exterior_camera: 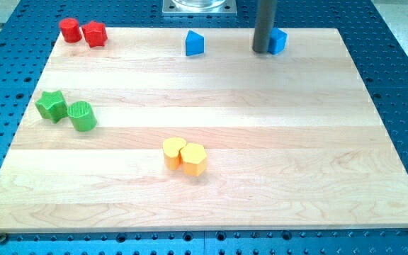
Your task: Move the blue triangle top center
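Nearest, toward view's bottom: yellow pair [185, 156], touching, mid-board. Further up, at view's left: green star [50, 105] beside green cylinder [82, 116]. Far edge, view's top: two red blocks [82, 32] at left corner; blue triangle [195, 43] already near top center, standing free. Right of it: rod, tip [261, 51] touching or just beside blue cube [278, 40]; no jaws, nothing grasped. Risk: leftward sweep from here likely shoves triangle past center; any upward push near edge could tip it off board [211, 198].
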You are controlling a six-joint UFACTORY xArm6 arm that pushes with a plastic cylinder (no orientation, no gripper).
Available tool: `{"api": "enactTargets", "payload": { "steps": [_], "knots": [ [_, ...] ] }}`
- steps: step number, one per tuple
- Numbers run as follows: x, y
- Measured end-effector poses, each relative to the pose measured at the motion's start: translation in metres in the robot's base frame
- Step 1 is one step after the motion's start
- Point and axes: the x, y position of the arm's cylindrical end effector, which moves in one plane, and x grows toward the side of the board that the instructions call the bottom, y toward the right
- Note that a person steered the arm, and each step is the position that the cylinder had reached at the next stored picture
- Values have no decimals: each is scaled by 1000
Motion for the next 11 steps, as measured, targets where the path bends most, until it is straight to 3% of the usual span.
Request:
{"api": "enactTargets", "payload": {
  "steps": [2,3,4,5,6,7,10,11],
  "knots": [
    [-20,47],
    [-4,0],
    [44,-126],
    [52,-209],
    [9,-179],
    [-2,-133],
    [-18,-121],
    [-16,-54]
  ]
}}
